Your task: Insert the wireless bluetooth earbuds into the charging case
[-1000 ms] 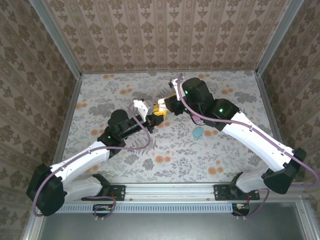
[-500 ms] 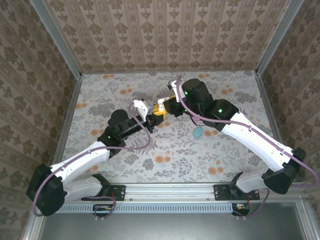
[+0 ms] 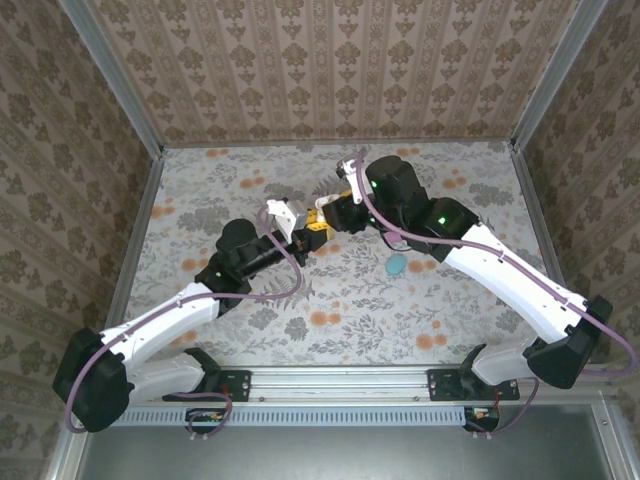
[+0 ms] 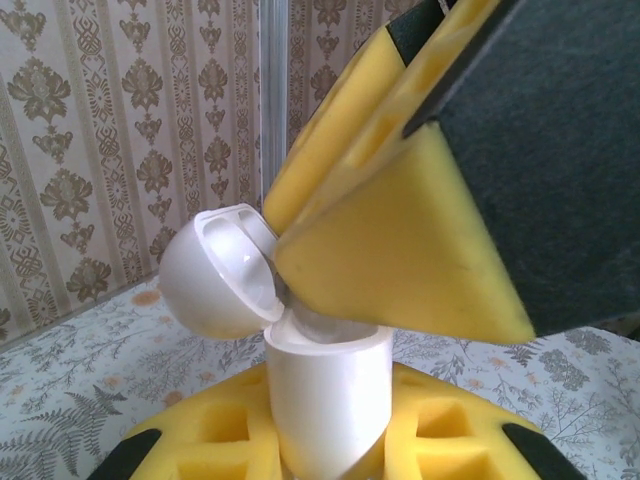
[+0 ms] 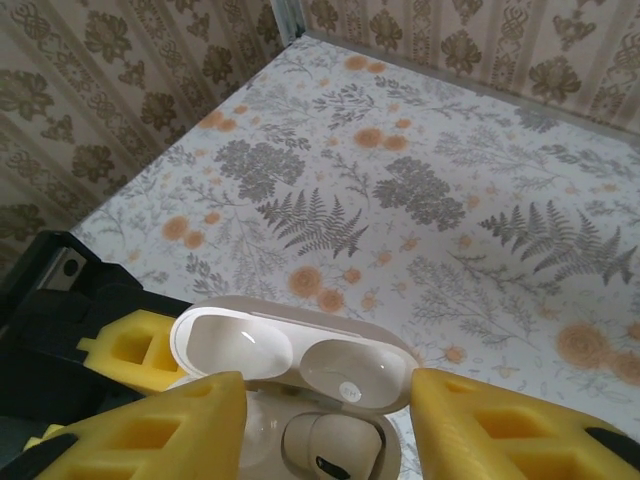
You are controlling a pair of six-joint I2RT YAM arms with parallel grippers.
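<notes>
case point(image 4: 325, 400), lid point(image 4: 215, 270) open, one earbud point(image 5: 330, 445) seated inside, clamped in left tool point(image 4: 325, 455); right tool point(image 5: 330, 420) parted above.

Worktop point(image 3: 200, 190) covered in a pale floral print: grey ferns, orange blossoms. Three walls enclose it, back wall point(image 3: 340, 70), left wall point(image 3: 60, 180) and right wall point(image 3: 600, 170), all in beige damask wallpaper with vertical stripes. Aluminium posts point(image 3: 110, 70) run up the back corners. A metal rail point(image 3: 340, 378) runs along the near edge. Light even, shadows soft.
</notes>
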